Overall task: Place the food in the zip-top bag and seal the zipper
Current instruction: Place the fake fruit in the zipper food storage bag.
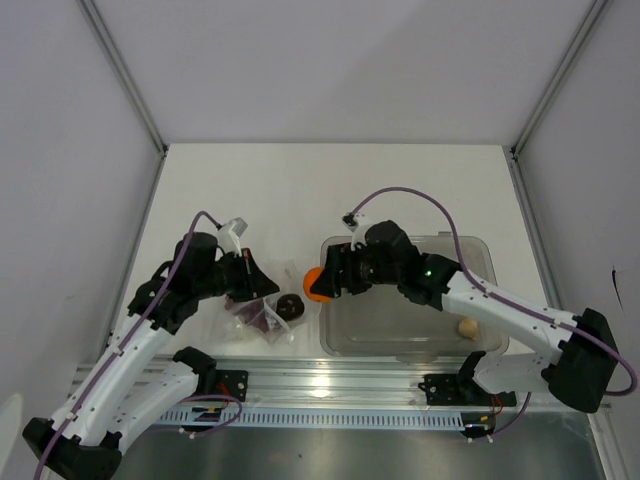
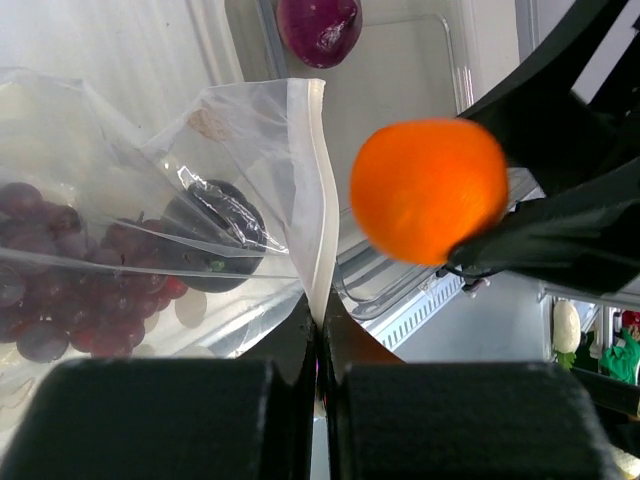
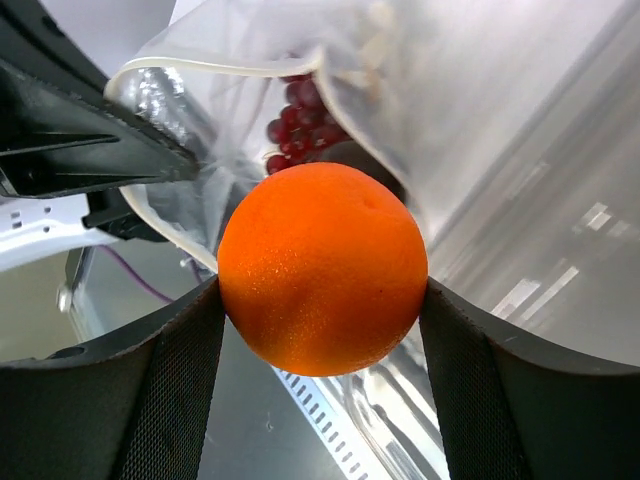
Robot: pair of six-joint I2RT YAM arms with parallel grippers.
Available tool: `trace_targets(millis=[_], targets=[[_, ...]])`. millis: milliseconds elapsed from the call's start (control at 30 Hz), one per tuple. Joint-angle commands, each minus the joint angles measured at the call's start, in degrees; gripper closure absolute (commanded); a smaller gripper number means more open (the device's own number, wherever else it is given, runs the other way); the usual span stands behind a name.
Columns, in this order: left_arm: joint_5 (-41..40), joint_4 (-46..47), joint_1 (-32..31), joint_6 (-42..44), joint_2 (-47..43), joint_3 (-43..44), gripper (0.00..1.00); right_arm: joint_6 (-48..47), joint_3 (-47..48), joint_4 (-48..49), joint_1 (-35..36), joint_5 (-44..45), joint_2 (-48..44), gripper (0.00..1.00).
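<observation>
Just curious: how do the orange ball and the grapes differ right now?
The orange ball is one smooth sphere; the grapes are a dark red bunch of small ones. The ball is pinched in the right gripper outside the bag; the grapes lie inside it. Both look like fruit.

Lab booth: white table (image 1: 330, 190), plain walls (image 1: 330, 60), aluminium rail (image 1: 330, 385).

White table (image 1: 300, 190) between pale grey walls (image 1: 60, 150), aluminium rail (image 1: 330, 384) nearside
</observation>
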Motion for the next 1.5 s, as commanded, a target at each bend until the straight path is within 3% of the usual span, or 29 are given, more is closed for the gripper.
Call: trace_targets(millis=[0,267,600,900,1067,1200,1300,1467], targets=[[-0.37,-0.64,-0.37,0.48,-0.27,2.6,0.99,-1.56,4.62,5.2,3.51,-2.66,4.3,1.0],[0.07,-1.7,-0.37,1.01,0.34,4.27,1.0,-2.35,6.38,8.71,6.85,-4.41,11.43,0.99],[1.74,-1.61,-0.37,0.39,-0.36,5.06,0.99,-1.47,8.93,12.66,7.29,-3.01,16.44,0.86],[2.44,-2.66,-0.37,0.04,-1.77,6.55,0.99,-1.03,9.46,18.12,7.56,-0.64,20.75,0.82],[2.36,-2.84,-0.37,0.04,-2.03,6.56,0.99,-0.68,8.85,20.23,7.82,0.24,22.06,0.66],[2.27,-2.84,-0.37,0.13,-1.94,6.38,0.99,-0.77,8.76,19.71,8.08,1.03,22.24,0.4],[2.18,-2.58,-0.37,0.13,-1.94,5.94,0.99,-1.12,8.58,19.18,8.61,1.91,21.54,0.27],[2.44,-2.49,-0.37,0.04,-1.86,5.94,0.99,-1.56,8.32,18.21,8.79,2.7,20.93,0.14]])
